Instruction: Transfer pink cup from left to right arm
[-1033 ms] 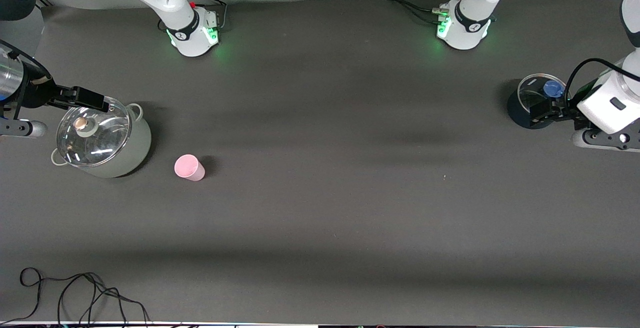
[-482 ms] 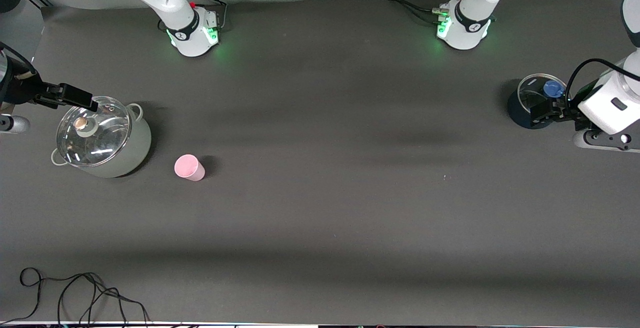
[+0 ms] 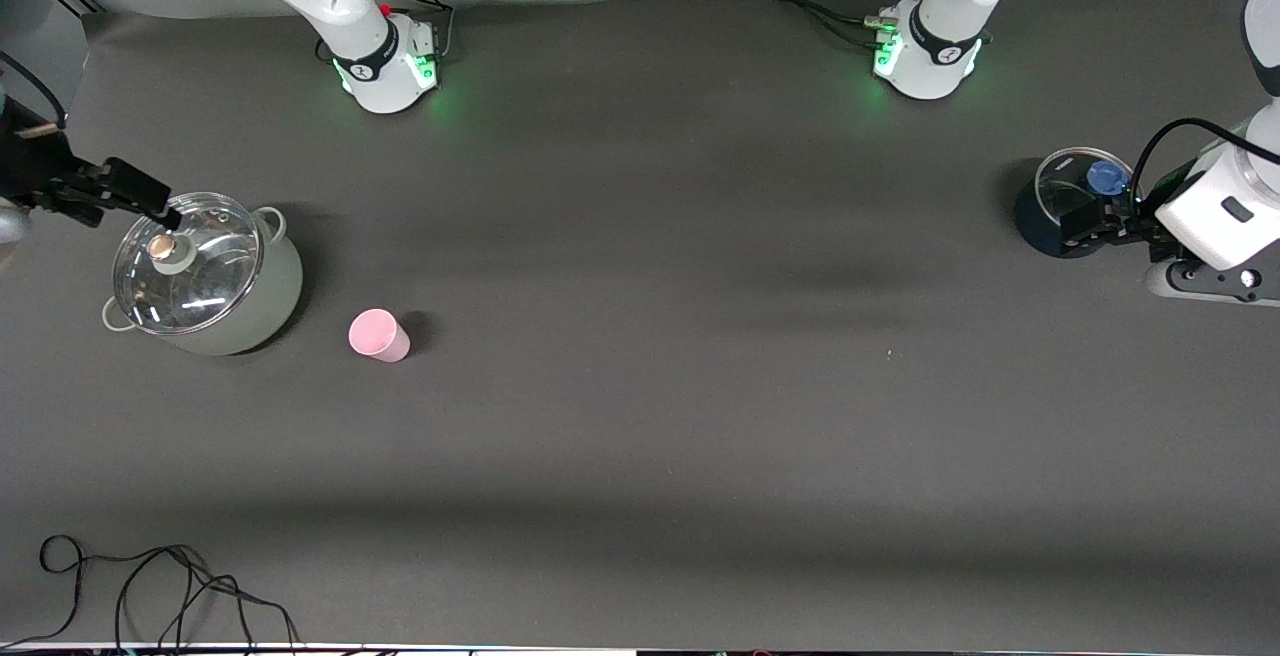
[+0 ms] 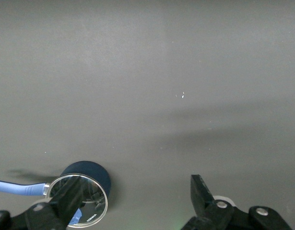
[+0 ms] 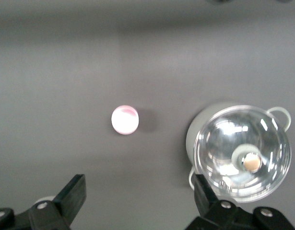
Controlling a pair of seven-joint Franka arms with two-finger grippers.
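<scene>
The pink cup (image 3: 378, 335) stands upright on the dark table, beside the grey pot and toward the right arm's end; no gripper holds it. It shows as a pale pink circle in the right wrist view (image 5: 124, 120). My right gripper (image 3: 160, 208) is open and empty over the edge of the grey pot's lid, apart from the cup; its own view shows the gap between its fingers (image 5: 137, 194). My left gripper (image 3: 1078, 226) is open and empty over the dark pot at the left arm's end, with its jaws wide apart in its own view (image 4: 136, 194).
A grey pot (image 3: 275, 286) with a glass lid and two handles stands next to the cup (image 5: 241, 153). A small dark blue pot (image 3: 1035, 221) with a glass lid stands at the left arm's end (image 4: 89, 170). A loose black cable (image 3: 150, 586) lies near the front camera's edge.
My right gripper has shifted slightly over the edge of the grey pot's lid toward the right arm's end of the table. The cup and the left arm have stayed put.
</scene>
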